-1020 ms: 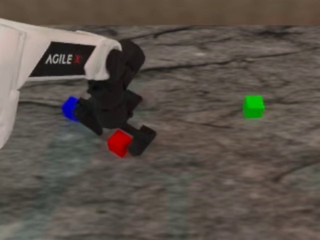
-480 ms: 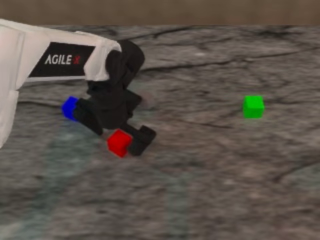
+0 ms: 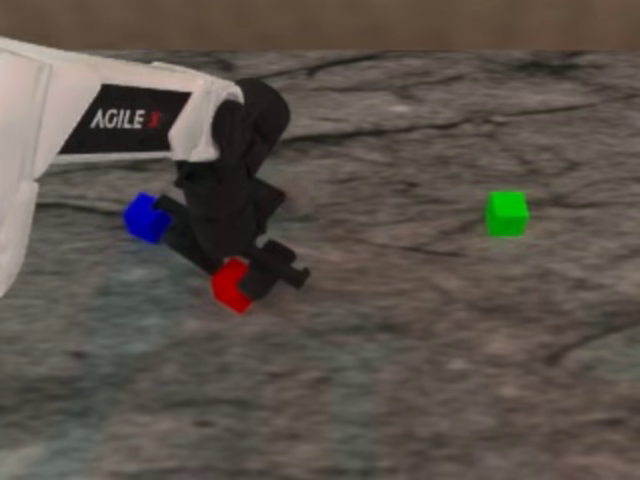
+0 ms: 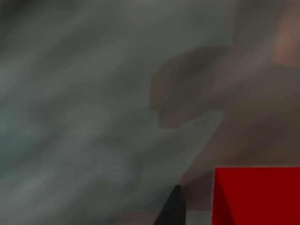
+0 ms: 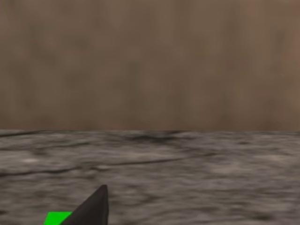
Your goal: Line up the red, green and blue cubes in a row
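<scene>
Going from the left of the top view, the blue cube [image 3: 147, 218] sits on the surface [image 3: 420, 380], just beside the dark wrist of my left arm. My left gripper [image 3: 243, 283] is down at the red cube [image 3: 231, 285], with its fingers narrowed onto the cube's sides; I judge this a grasp meant to carry the cube into line with the others. Far to the right, well apart from both, the green cube [image 3: 507, 213] rests alone on the surface.

Part of the red cube is covered by the fingers from above, and the left wrist view cuts it off at the frame edge. My right arm is out of the top view; its wrist view shows only one dark fingertip and a sliver of green cube, so I cannot tell how those fingers stand.
</scene>
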Controlling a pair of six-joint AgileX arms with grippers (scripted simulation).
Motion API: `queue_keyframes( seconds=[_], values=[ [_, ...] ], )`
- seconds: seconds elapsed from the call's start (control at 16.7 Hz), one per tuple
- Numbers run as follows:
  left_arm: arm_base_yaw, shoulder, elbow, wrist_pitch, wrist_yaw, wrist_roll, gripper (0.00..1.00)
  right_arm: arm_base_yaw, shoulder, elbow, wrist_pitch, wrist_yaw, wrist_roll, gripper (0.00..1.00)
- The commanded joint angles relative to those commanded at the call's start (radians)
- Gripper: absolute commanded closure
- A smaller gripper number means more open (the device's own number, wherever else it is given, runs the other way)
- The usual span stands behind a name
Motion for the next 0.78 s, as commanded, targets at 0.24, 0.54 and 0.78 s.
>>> queue_keyframes(
  seconds=[0.24,0.54,0.78],
  values=[
    [0.0,0.0,0.0,0.0,0.0,0.0,1.0,0.0,0.0,0.0,0.0,0.0,0.0,0.0],
    [0.0,0.0,0.0,0.0,0.0,0.0,1.0,0.0,0.0,0.0,0.0,0.0,0.0,0.0],
    [0.003,-0.055,0.043,-0.056,0.006,-0.002,1.0,0.0,0.0,0.0,0.0,0.0,0.0,0.0]
  ],
)
